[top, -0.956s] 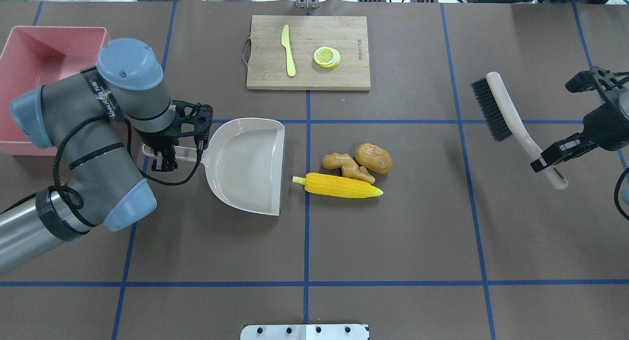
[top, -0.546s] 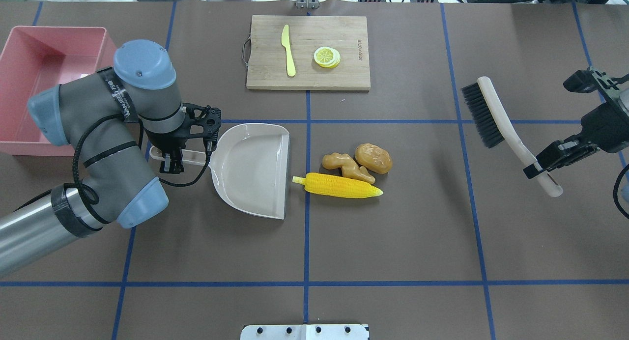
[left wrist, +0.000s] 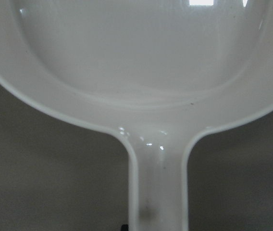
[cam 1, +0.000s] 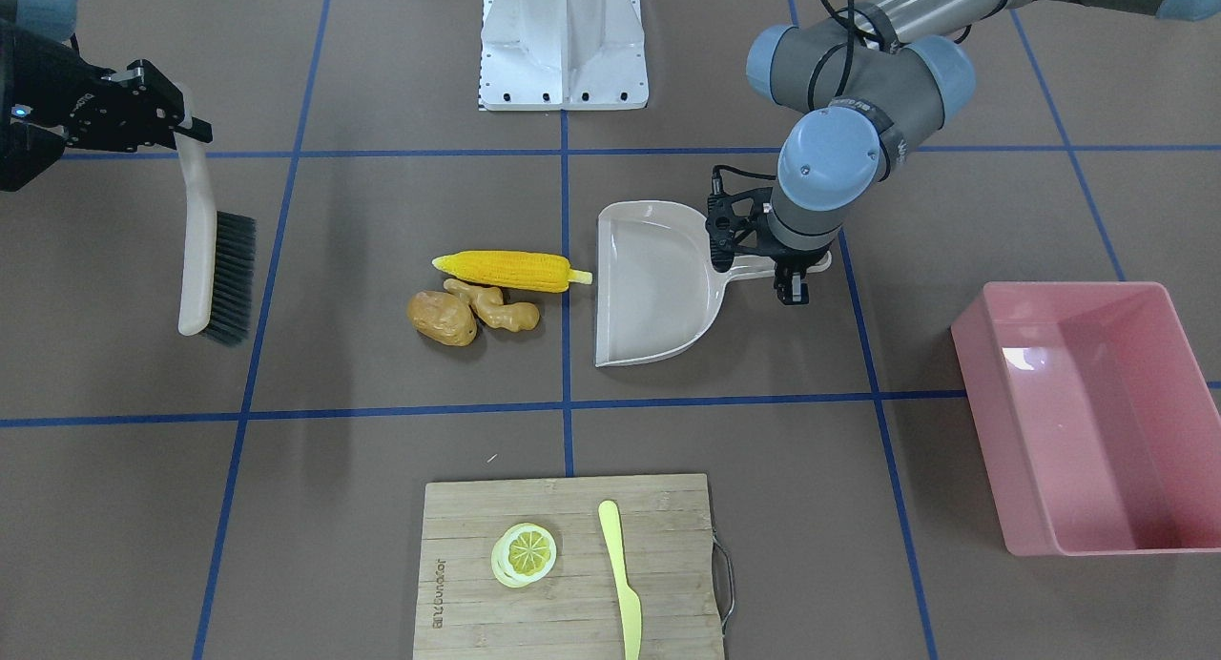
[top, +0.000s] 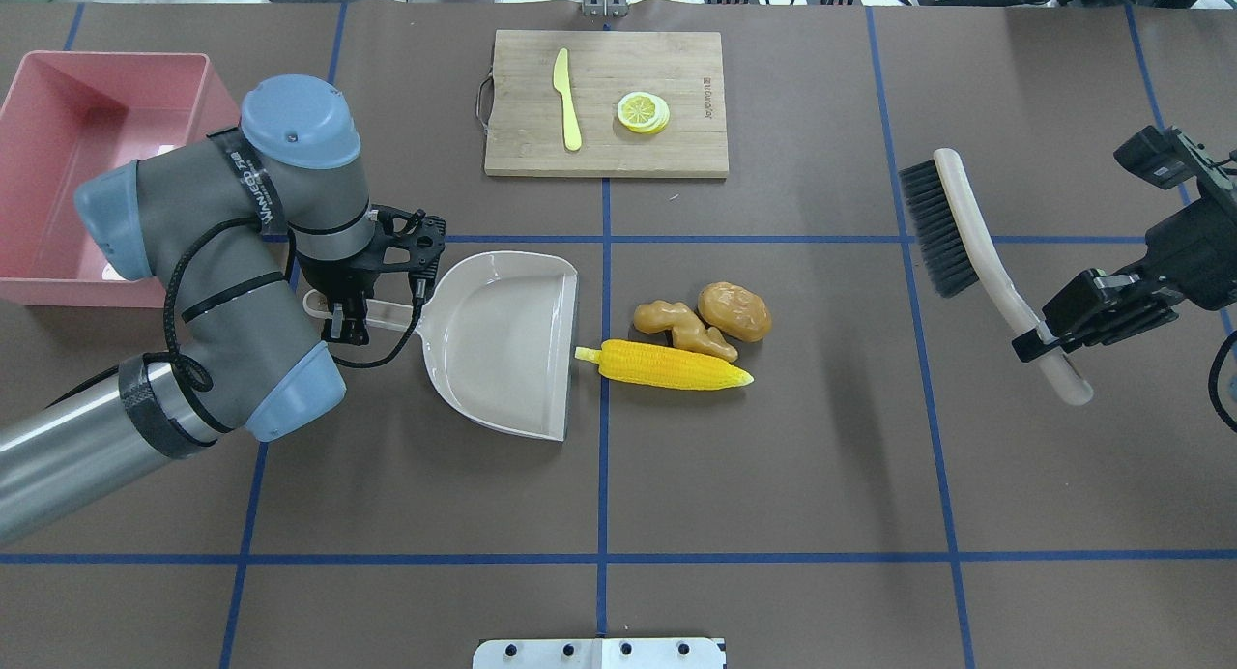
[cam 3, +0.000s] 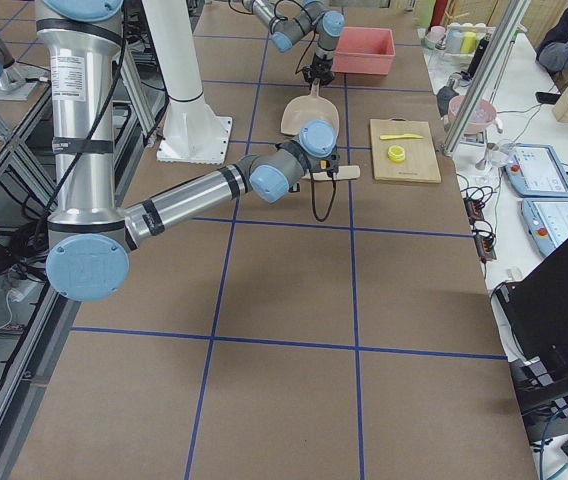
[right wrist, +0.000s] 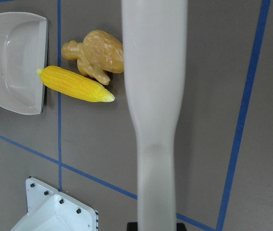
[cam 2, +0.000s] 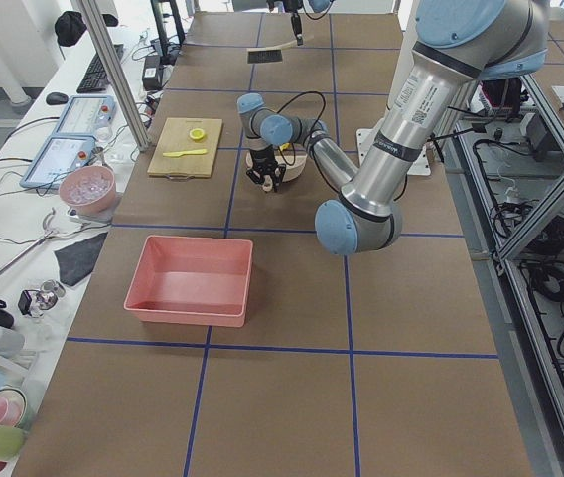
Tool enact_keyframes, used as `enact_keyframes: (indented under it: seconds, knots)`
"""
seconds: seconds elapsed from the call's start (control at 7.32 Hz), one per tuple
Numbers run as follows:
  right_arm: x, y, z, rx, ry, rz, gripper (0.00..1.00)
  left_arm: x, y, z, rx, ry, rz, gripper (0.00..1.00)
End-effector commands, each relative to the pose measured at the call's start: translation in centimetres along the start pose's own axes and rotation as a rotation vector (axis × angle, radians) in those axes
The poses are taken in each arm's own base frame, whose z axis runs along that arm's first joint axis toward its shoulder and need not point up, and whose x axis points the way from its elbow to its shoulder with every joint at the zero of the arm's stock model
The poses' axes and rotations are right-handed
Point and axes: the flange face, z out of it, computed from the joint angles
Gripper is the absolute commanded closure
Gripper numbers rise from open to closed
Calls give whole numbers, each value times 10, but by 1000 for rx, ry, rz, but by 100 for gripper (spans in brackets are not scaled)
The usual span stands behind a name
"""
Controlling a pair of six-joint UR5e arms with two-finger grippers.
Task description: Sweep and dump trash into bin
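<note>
Your left end effector (top: pixel 348 316) is clamped shut on the handle of the beige dustpan (top: pixel 503 340). The dustpan's open lip faces right, just beside the stem tip of the corn cob (top: pixel 667 365). The ginger root (top: pixel 681 324) and potato (top: pixel 734 310) touch each other just beyond the corn. Your right end effector (top: pixel 1049 340) grips the brush (top: pixel 957 215) by its handle, well right of the trash. The pink bin (top: pixel 68 166) sits far left on the surface (top: pixel 773 476).
</note>
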Motion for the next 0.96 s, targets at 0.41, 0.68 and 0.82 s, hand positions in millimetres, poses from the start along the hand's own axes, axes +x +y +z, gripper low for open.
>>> enact_keyframes:
  seconds: [0.41, 0.68, 0.82]
  knots:
    - [-47, 7, 141, 13, -50, 71, 100, 0, -4, -5, -9, 13, -11, 100]
    - [-99, 2, 188, 43, -69, 19, 100, 0, -5, -6, -7, 13, -21, 100]
    - [-91, -8, 184, 56, -62, -12, 100, 0, -6, -6, -8, 14, -25, 100]
